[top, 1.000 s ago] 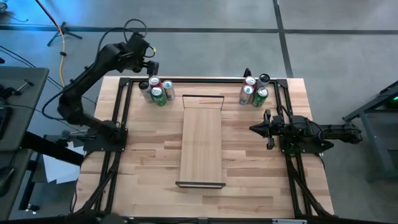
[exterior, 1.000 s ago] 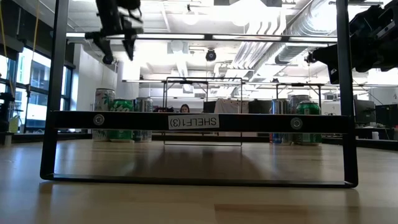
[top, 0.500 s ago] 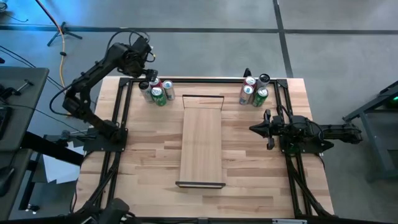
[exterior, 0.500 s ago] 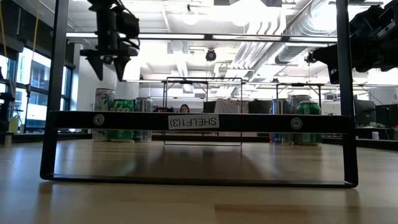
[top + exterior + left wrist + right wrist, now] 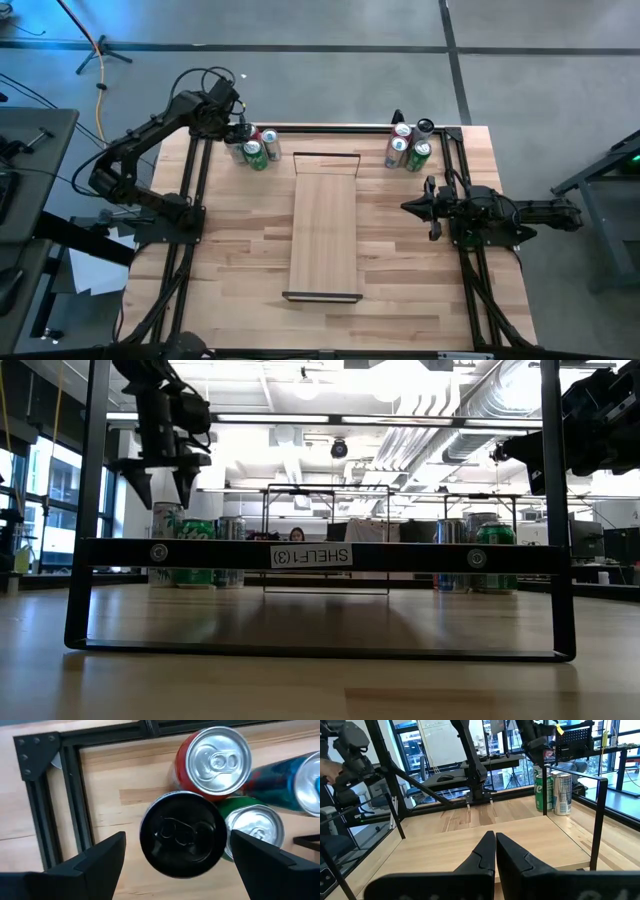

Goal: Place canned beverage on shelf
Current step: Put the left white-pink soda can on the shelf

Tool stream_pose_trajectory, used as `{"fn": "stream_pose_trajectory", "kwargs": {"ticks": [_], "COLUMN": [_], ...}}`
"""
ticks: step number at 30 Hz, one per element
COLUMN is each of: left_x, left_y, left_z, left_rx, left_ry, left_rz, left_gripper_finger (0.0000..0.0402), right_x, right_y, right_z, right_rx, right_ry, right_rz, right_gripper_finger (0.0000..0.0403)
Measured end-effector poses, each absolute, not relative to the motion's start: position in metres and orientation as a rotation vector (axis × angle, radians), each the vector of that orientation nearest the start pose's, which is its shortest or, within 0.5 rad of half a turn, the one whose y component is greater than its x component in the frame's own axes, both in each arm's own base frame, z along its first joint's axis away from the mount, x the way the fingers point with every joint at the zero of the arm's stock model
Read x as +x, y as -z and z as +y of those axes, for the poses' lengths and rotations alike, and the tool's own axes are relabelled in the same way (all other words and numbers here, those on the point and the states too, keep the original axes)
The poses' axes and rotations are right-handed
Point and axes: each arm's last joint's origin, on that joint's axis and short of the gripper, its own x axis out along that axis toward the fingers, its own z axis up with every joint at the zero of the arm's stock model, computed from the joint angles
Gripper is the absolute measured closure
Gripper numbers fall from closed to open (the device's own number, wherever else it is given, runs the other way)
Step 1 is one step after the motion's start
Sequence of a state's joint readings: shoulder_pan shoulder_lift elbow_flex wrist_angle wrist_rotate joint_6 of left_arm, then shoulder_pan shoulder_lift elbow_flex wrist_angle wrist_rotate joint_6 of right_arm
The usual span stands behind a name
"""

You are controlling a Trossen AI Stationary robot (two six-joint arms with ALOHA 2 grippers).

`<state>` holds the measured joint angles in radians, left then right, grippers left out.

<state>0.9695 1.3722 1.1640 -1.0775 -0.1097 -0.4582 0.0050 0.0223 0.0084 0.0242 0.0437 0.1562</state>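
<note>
Lower centre of the high view, the long pale wood shelf [image 5: 325, 225] lies bare. Upper left, the left end effector [image 5: 175, 851] hangs spread over the black-topped can [image 5: 183, 833] — tight neighbours, the red can [image 5: 212, 762] and green can [image 5: 250, 827], could topple. Right end effector [image 5: 410, 207] pressed together.

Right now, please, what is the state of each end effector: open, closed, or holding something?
Left end effector: open, above the black-topped can, holding nothing.
Right end effector: closed, holding nothing, over the table.
</note>
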Motion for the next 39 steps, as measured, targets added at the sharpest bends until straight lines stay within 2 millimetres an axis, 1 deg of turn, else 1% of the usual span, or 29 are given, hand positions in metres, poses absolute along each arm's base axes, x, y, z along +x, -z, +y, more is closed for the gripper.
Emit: {"fn": "stream_pose_trajectory", "kwargs": {"ticks": [5, 11, 17, 21, 28, 30, 32, 36, 39], "left_x": [0.138, 0.14, 0.139, 0.138, 0.138, 0.138, 0.138, 0.133, 0.127], "left_y": [-0.27, -0.27, -0.269, -0.269, -0.27, -0.27, -0.27, -0.273, -0.282], "left_z": [0.207, 0.21, 0.208, 0.208, 0.208, 0.208, 0.208, 0.205, 0.2], "left_rx": [-0.919, -0.908, -0.922, -0.914, -0.903, -0.904, -0.904, -0.922, -0.928], "left_ry": [-1.212, -1.216, -1.221, -1.231, -1.245, -1.246, -1.245, -1.237, -1.224], "left_rz": [0.993, 0.963, 0.987, 0.989, 0.986, 0.987, 0.988, 0.989, 0.997], "left_gripper_finger": [0.0084, 0.0084, 0.0095, 0.0123, 0.0202, 0.0219, 0.0229, 0.0231, 0.0231], "right_x": [0.099, 0.099, 0.099, 0.099, 0.099, 0.099, 0.099, 0.099, 0.099], "right_y": [-0.167, -0.167, -0.167, -0.167, -0.167, -0.167, -0.167, -0.167, -0.167], "right_z": [-0.001, -0.001, -0.001, -0.001, -0.001, -0.001, -0.001, -0.001, -0.001], "right_rx": [0.156, 0.156, 0.156, 0.156, 0.156, 0.156, 0.156, 0.156, 0.156], "right_ry": [0.038, 0.041, 0.042, 0.041, 0.041, 0.041, 0.041, 0.041, 0.04], "right_rz": [-0.014, -0.014, -0.014, -0.014, -0.014, -0.014, -0.014, -0.014, -0.014], "right_gripper_finger": [0.0402, 0.0402, 0.0402, 0.0402, 0.0402, 0.0402, 0.0402, 0.0402, 0.0402]}}
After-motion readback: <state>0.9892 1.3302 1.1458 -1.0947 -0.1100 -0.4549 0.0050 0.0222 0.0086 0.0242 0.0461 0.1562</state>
